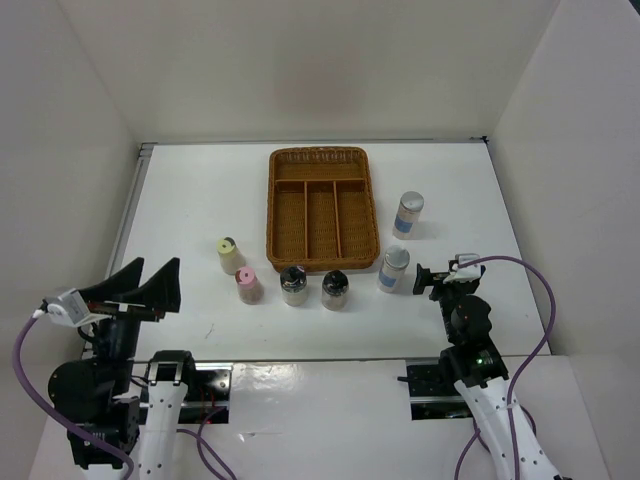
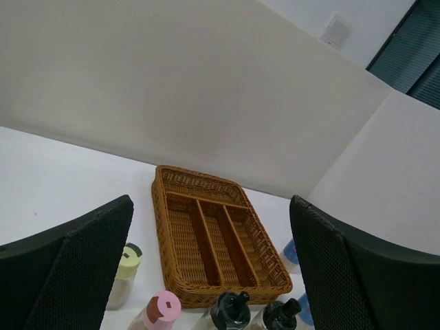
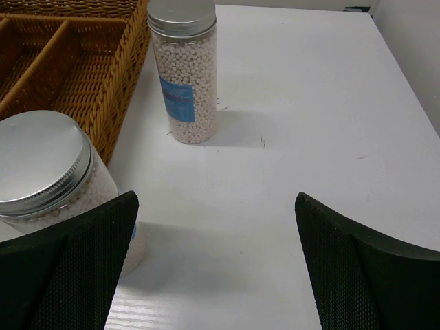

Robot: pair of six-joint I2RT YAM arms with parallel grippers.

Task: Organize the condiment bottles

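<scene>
Six jars stand upright on the white table. A yellow-capped jar [image 1: 228, 253], a pink-capped jar [image 1: 247, 286] and two black-capped jars [image 1: 293, 285] [image 1: 335, 290] form a row before the wicker tray. One grey-capped blue-label jar [image 1: 394, 268] stands at the tray's near right corner, the other [image 1: 408, 214] farther back. My left gripper [image 1: 150, 285] is open and empty, raised near the left front, left of the row. My right gripper [image 1: 432, 280] is open and empty, just right of the nearer grey-capped jar [image 3: 48, 172], which sits outside my left finger [image 3: 75, 268].
The brown wicker divided tray [image 1: 272, 205] lies at the table's middle back, its compartments empty; it also shows in the left wrist view [image 2: 159, 227] and the right wrist view [image 3: 127, 62]. White walls enclose the table on three sides.
</scene>
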